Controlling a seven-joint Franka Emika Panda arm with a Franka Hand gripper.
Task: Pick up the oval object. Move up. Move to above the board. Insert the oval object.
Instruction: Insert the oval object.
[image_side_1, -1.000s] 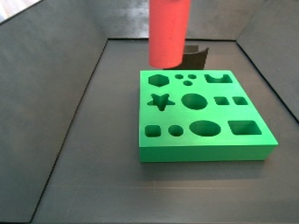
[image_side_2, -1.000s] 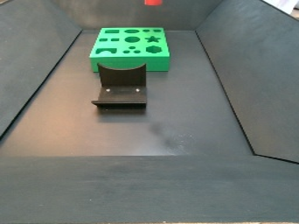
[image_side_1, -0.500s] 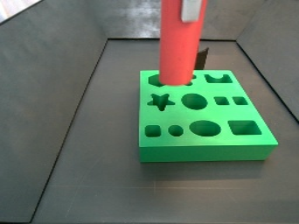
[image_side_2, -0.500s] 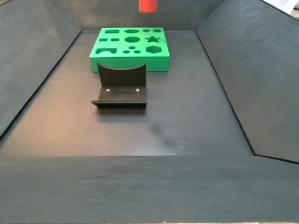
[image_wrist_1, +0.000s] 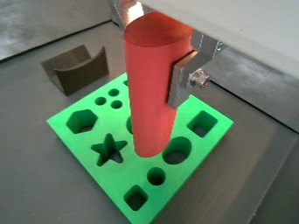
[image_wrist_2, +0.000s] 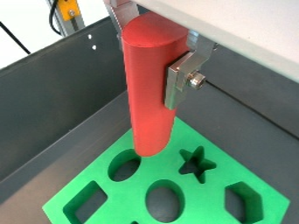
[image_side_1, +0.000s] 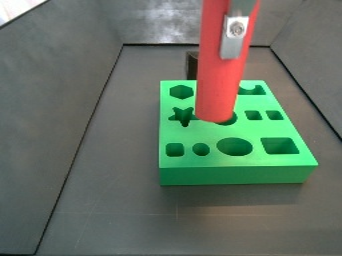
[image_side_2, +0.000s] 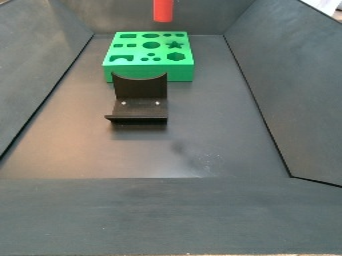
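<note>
My gripper (image_wrist_1: 156, 66) is shut on the upper part of the oval object (image_wrist_1: 156, 96), a long red peg held upright. Silver fingers (image_wrist_1: 183, 80) clamp its sides. Both show in the other wrist view too: gripper (image_wrist_2: 152, 74), peg (image_wrist_2: 149, 96). The green board (image_wrist_1: 128, 175) with its shaped cutouts lies below. In a side view the peg (image_side_1: 221, 75) hangs from my gripper (image_side_1: 222, 30) with its lower end over the middle cutouts of the board (image_side_1: 234, 177). In a side view only the peg's tip (image_side_2: 162, 10) shows, above the board (image_side_2: 150, 57).
The dark fixture (image_side_2: 138, 105) stands on the floor just off one side of the board; it also shows in a wrist view (image_wrist_1: 76, 68) and behind the peg in a side view (image_side_1: 194, 64). Dark sloping walls (image_side_2: 40, 90) enclose the floor.
The peg and my gripper have come down and moved a little sideways to over the board's middle. The board and fixture have not moved.
</note>
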